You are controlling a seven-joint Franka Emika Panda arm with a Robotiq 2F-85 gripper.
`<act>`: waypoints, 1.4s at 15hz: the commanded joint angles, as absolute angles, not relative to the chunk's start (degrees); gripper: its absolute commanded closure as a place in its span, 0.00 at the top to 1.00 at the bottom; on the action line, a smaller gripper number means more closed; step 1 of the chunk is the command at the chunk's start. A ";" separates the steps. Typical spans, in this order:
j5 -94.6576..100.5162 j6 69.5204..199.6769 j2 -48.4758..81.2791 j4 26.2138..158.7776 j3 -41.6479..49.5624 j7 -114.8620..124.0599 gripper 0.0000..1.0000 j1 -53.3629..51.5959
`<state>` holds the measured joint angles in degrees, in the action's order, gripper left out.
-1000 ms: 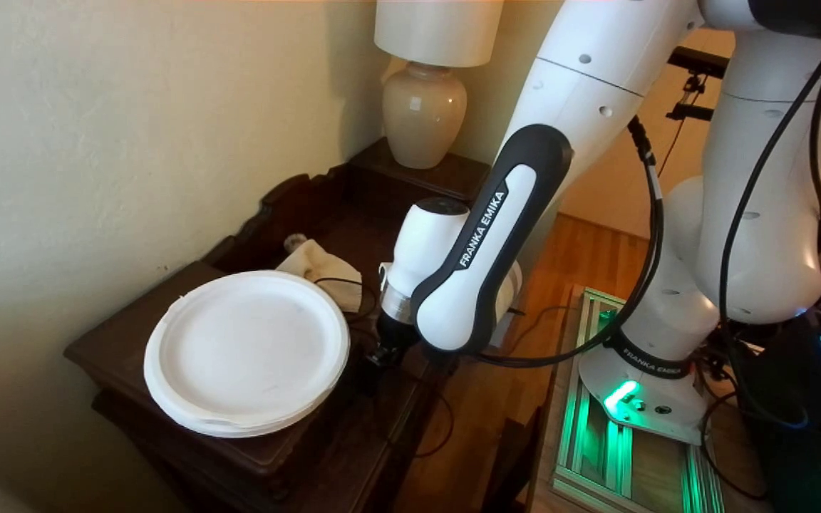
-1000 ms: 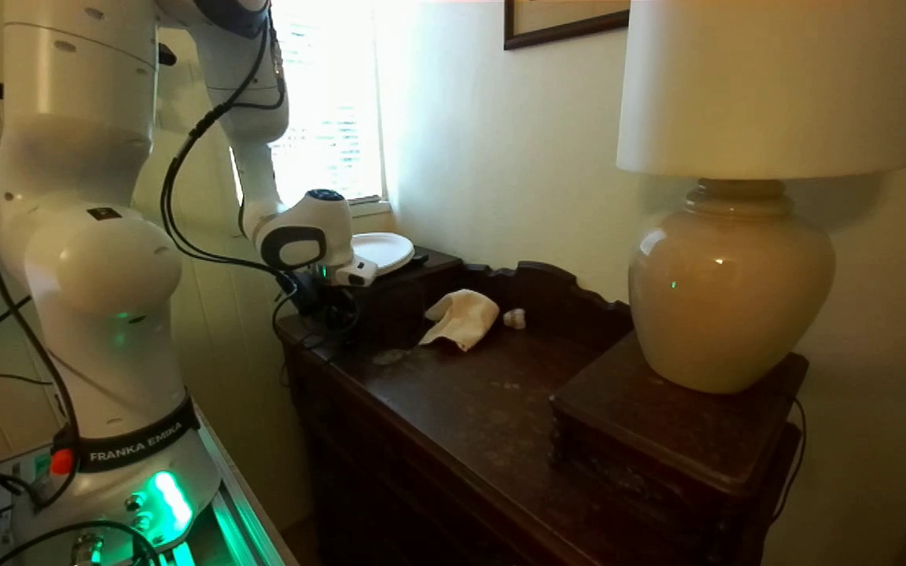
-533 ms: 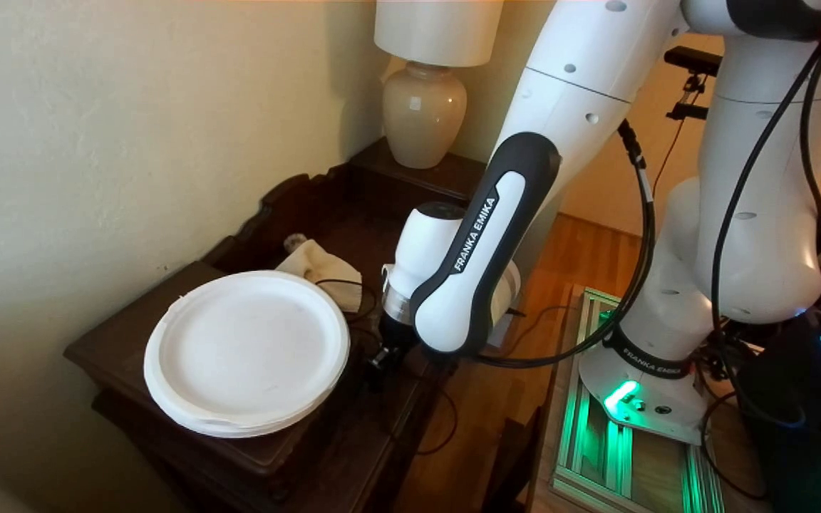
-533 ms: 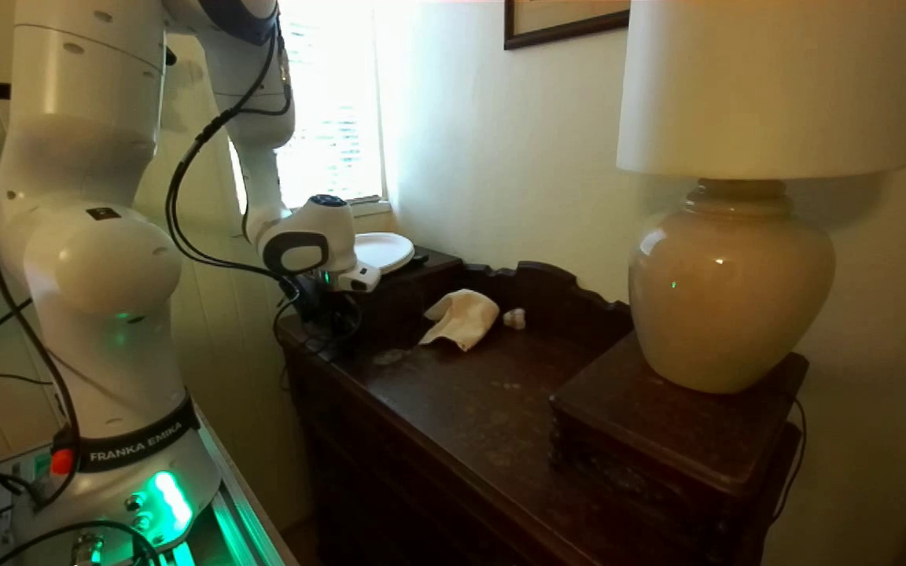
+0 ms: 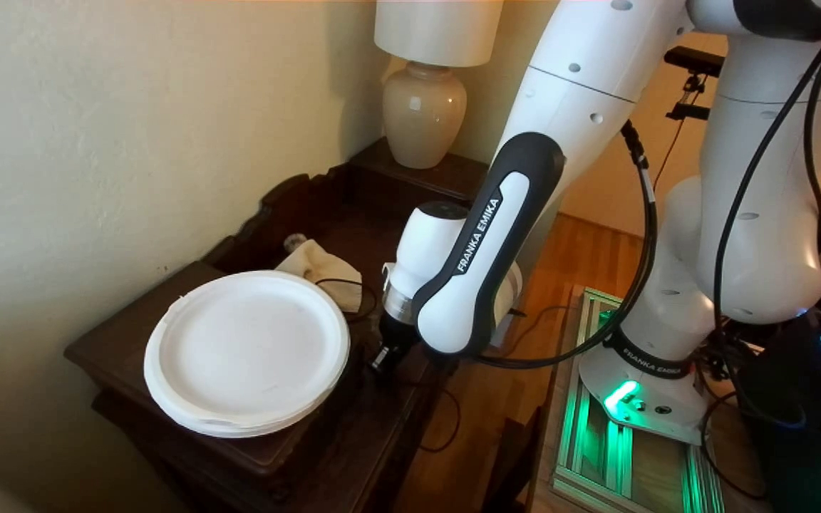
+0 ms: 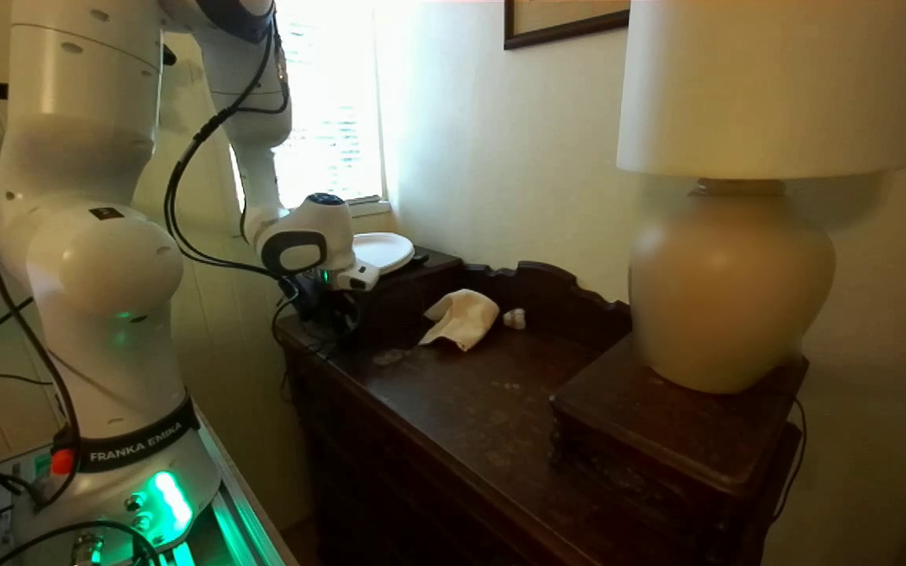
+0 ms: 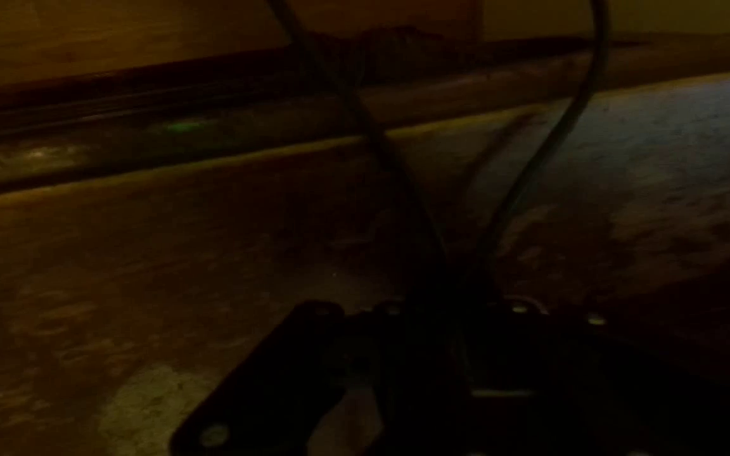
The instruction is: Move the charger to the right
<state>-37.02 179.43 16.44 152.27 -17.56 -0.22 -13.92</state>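
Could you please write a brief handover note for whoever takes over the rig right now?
Gripper: low over the dresser, dark cables running to it; shut or nearly so; too dark to tell which, or whether it is holding anything.
Charger: not certain; probably the black corded item at the gripper.
Done: no completed move shows.
Left: confirm which item is the charger, secure it, move it right, release.

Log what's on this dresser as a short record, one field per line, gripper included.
Dresser: dark wood, both ends raised
Plate: white, on one raised end
Lamp: on the other raised end
Cloth: pale, on the lower middle
Lump: small, off-white, beside the cloth
Gripper: low over the dresser, near the plate; shut or nearly so, too dark to tell which
Cable: black, strands running to the gripper
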 commanded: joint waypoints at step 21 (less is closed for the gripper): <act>-58.53 180.70 4.88 157.07 3.28 -3.71 0.06 -27.64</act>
<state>-58.54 180.68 4.84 157.07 3.27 -3.73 -27.65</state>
